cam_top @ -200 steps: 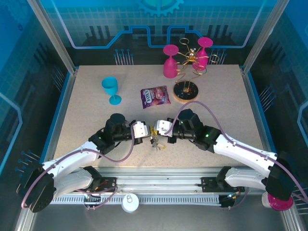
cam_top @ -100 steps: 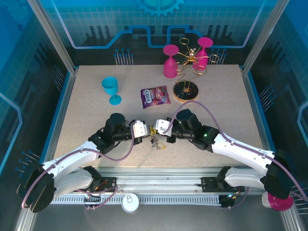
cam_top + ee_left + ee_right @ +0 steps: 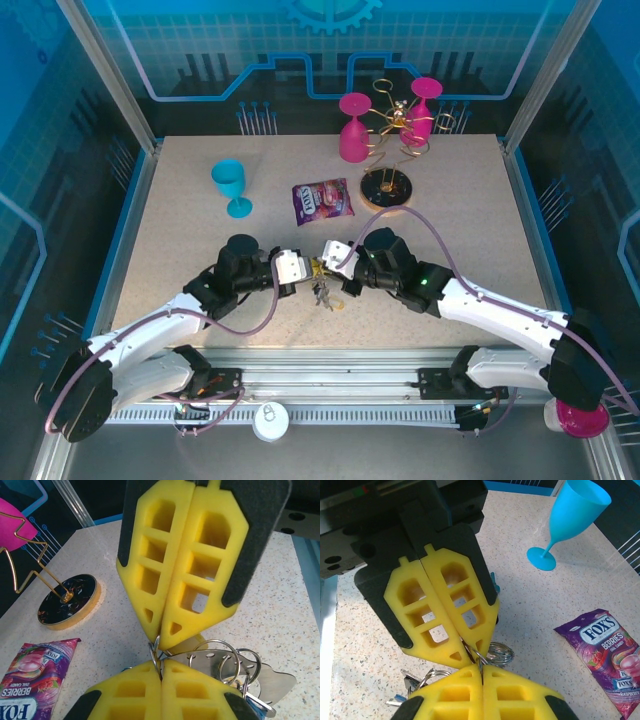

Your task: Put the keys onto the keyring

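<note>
Keyring and keys at the grasp point. The keyring [image 3: 155, 651], a thin grey wire, is held over the near-centre of the table [image 3: 180, 250], with only a short arc showing where two pairs of pads meet tip to tip. The left gripper [image 3: 161, 668] has its jaws pressed together on that wire, and the right gripper [image 3: 161, 641], facing it nose to nose, pinches the same wire. The pads are yellow foam moulded in an open lattice, backed with black. The keys [image 3: 235, 672] hang in a bunch just beneath the tips: flat bright metal blades, small split rings and a blue plastic tag, lying on or somewhere above the speckled beige surface; which, I cannot tell. From above, the bunch [image 3: 322, 292] lies between the two wrists, with bare tabletop to either side and the near rail close behind. A glossy purple snack packet [image 3: 322, 200] lies farther out, a blue plastic goblet [image 3: 231, 186] stands to its left, and a round wooden base [image 3: 388, 190] with a gold wire rack [image 3: 395, 125] stands to its right, well apart.
</note>
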